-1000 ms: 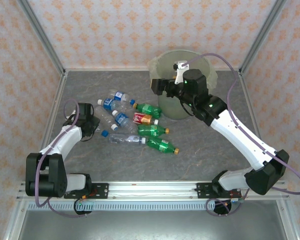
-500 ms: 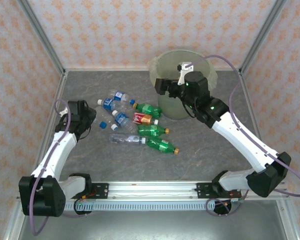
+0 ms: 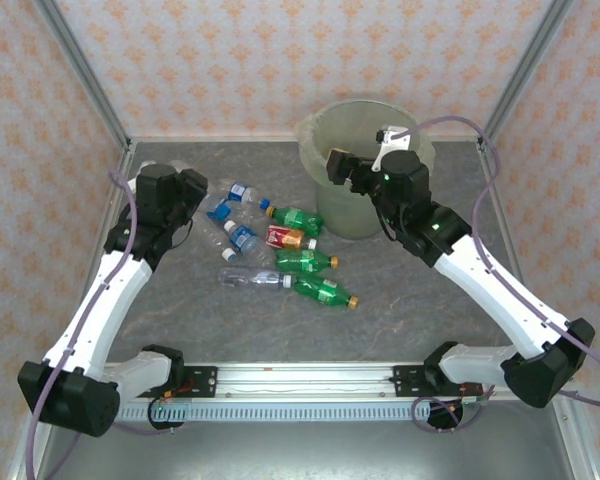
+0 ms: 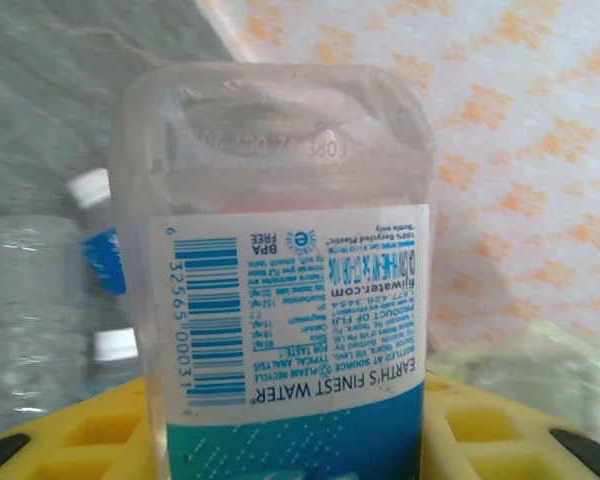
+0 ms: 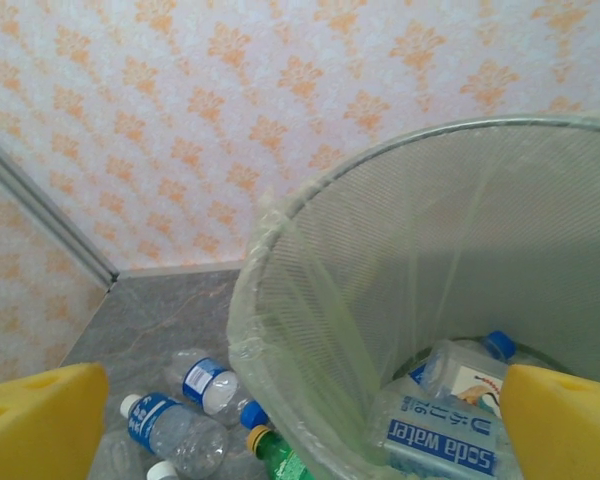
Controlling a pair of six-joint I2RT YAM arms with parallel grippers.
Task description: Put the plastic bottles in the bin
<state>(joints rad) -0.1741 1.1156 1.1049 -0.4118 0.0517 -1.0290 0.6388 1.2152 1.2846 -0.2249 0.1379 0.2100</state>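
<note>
A clear, square-shouldered plastic bottle point(image 4: 280, 200) with a glossy blue label is pinched by the left hand point(image 3: 183, 186). The right hand point(image 3: 338, 165) is spread above the ribbed translucent bin point(image 5: 310, 290).

Crushed bottles point(image 3: 302, 261), clear and green, lie scattered left of the pale green bin point(image 3: 335, 212) (translucent, bag-lined). More lie inside it. One blue-labelled bottle point(image 4: 285, 300) is gripped.

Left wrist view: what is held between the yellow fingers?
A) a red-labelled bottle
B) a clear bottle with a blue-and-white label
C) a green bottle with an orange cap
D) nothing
B: a clear bottle with a barcode and a blue-and-white label sits clamped between the yellow fingers.
</note>
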